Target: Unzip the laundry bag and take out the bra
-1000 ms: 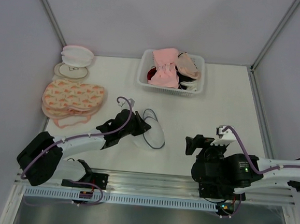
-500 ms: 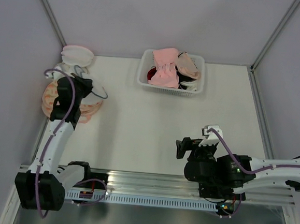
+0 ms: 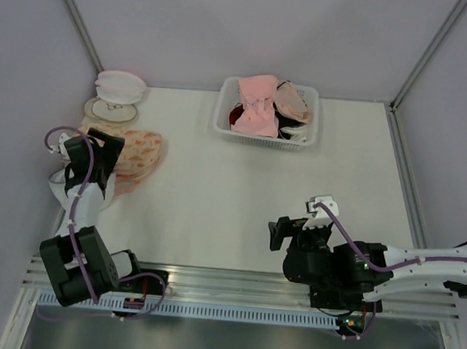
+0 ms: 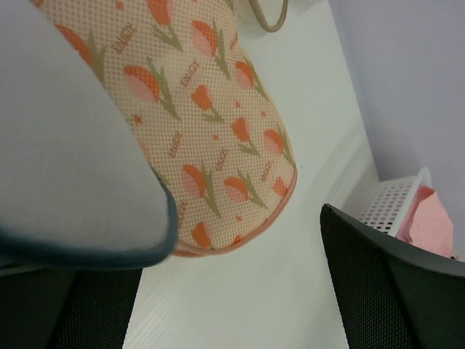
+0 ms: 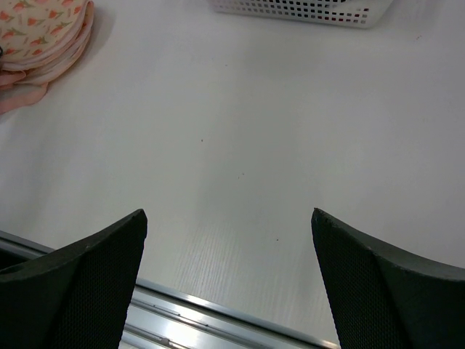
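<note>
Left jaws: spread wide over the stack of patterned bags point(image 4: 218, 138), gripping nothing, with bare desk point(image 4: 240, 305) showing between them!
Right jaws: wide apart too and empty, hanging over open desk near the front edge.
Laundry bag point(image 4: 73, 167): it filled the left part of the left wrist view, a pale blur with a dark zipper rim, right by one finger. Touching or not, I couldn't tell, and the left arm point(image 3: 85, 203) hid it from above.
Bra point(image 3: 292, 104): beige, it lay in the basket point(image 3: 223, 125) at the back, beside a pink garment point(image 3: 257, 104), so the job looked about finished.
Risk: the laundry bag could get dragged or tipped off the stack.
Cause: its rim catching a finger when the arm pulled away.
Around: white-and-pink discs point(image 3: 119, 85) sat just beyond the stack, by the wall.
In the way: nothing on the right side; the stack sat directly under the left jaws.
</note>
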Robot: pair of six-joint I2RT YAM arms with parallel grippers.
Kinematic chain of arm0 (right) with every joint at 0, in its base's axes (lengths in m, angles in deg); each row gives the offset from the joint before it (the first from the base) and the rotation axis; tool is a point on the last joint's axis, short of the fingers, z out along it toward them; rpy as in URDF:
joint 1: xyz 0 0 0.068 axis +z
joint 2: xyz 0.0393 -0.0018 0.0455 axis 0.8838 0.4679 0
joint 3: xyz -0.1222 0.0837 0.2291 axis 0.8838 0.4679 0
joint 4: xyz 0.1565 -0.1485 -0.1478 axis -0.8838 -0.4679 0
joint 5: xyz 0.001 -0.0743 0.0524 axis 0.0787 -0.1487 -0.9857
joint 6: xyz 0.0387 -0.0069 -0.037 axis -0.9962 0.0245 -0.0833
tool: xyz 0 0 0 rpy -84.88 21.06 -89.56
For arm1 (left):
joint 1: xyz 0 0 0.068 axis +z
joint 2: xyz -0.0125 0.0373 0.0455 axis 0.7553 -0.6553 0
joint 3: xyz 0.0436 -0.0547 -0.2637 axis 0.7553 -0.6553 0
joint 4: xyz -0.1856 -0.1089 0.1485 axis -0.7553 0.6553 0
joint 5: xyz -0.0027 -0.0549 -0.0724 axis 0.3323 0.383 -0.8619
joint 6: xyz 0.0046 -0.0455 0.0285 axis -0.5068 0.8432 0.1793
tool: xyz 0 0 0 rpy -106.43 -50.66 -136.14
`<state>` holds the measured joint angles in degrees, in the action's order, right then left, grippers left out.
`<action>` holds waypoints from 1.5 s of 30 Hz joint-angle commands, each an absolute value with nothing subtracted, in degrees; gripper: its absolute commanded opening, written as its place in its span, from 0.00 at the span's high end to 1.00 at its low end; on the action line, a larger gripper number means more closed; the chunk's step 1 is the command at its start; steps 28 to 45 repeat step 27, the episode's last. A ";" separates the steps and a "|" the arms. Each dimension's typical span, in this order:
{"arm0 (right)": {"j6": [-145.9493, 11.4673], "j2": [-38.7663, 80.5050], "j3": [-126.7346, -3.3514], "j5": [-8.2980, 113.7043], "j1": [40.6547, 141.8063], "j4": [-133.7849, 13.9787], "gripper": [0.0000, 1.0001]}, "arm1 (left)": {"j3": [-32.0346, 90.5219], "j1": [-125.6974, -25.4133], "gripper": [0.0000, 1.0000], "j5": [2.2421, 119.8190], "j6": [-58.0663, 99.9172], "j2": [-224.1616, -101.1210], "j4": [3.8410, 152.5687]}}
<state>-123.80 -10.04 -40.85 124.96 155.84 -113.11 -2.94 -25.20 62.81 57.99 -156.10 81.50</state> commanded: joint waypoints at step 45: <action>-123.36 -7.05 -43.28 128.46 155.18 -103.95 0.02 | -17.26 -28.14 0.00 13.84 54.96 -109.38 96.74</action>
